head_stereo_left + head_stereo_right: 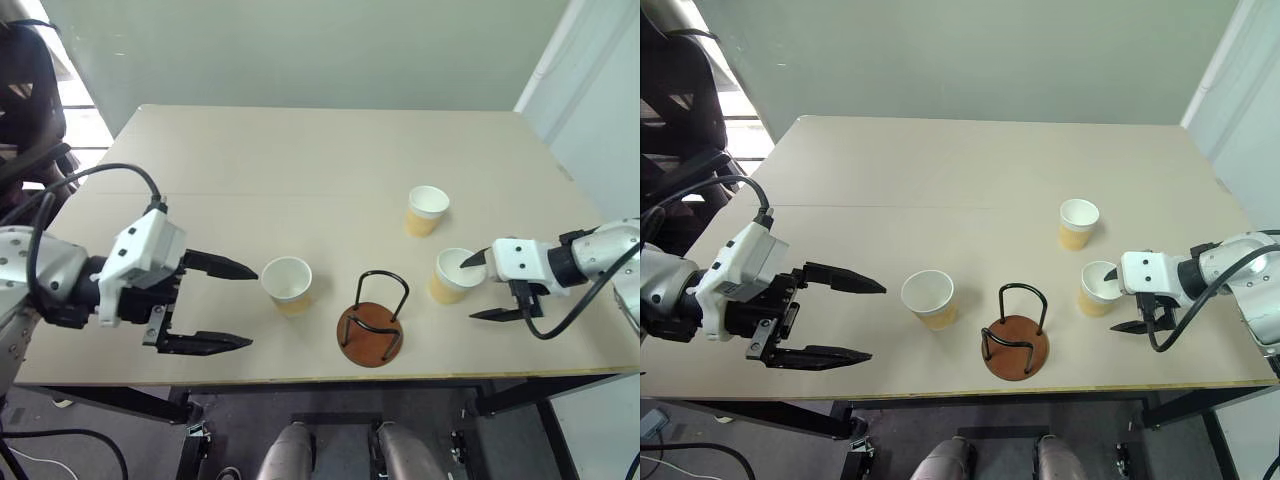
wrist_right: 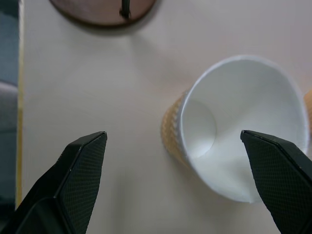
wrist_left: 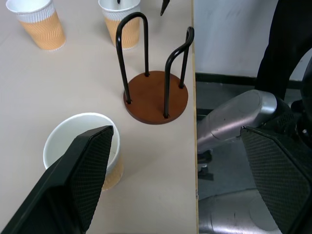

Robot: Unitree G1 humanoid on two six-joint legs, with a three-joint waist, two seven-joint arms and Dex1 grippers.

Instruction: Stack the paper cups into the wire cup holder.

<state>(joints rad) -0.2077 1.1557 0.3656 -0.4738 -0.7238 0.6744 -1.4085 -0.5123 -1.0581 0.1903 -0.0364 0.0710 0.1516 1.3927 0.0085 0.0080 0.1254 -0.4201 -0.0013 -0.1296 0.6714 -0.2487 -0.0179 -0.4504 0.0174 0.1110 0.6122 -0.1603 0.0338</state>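
Observation:
Three paper cups stand upright on the table: one (image 1: 287,283) left of centre, one (image 1: 428,210) further back on the right, one (image 1: 453,275) near the right front. The wire cup holder (image 1: 372,325), empty, stands near the front edge between the first and third cups. My left gripper (image 1: 250,306) is open, level, its fingertips just left of the left cup (image 3: 73,134) without touching it. My right gripper (image 1: 470,290) is open and tilted down at the right front cup (image 2: 239,141). One finger reaches over the cup's rim, the other hangs on its near side.
The beige table (image 1: 300,160) ends just in front of the holder, and its front edge (image 3: 194,122) runs close beside the holder's wooden base (image 3: 156,95). A grey-green wall lies beyond the far edge, and a dark chair (image 1: 25,90) stands at the far left.

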